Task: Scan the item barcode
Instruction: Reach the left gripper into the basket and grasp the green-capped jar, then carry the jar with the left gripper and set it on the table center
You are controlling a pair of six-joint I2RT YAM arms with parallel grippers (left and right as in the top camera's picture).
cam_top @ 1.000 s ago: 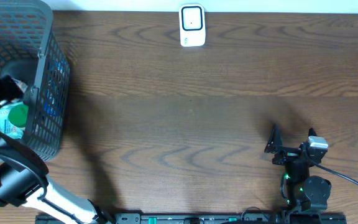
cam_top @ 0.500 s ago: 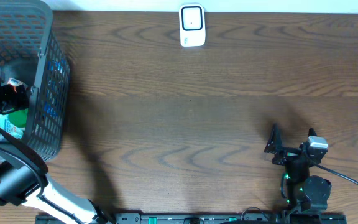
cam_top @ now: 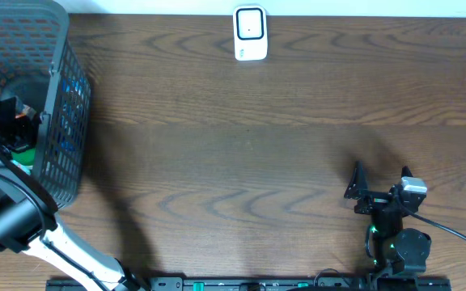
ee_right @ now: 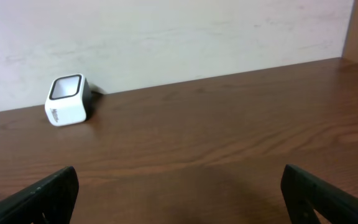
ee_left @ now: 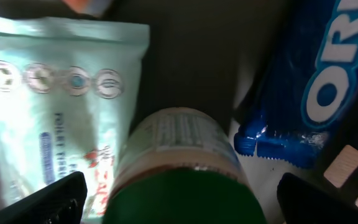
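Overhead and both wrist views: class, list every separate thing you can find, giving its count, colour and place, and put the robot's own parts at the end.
Slotted plastic basket: one, dark grey, left end of the table.
Boxy plastic barcode scanner: one, white with a dark window, middle of the table's far edge.
Labelled jar with green lid: one, in the basket, between the left gripper's fingers.
Soft plastic packet: one, pale mint, in the basket beside the jar.
Oreo biscuit pack: one, blue, in the basket on the jar's other side.
Wooden table: one, dark brown.
Left gripper: one, black, open, down in the basket.
Right gripper: one, black, open, empty, front right.
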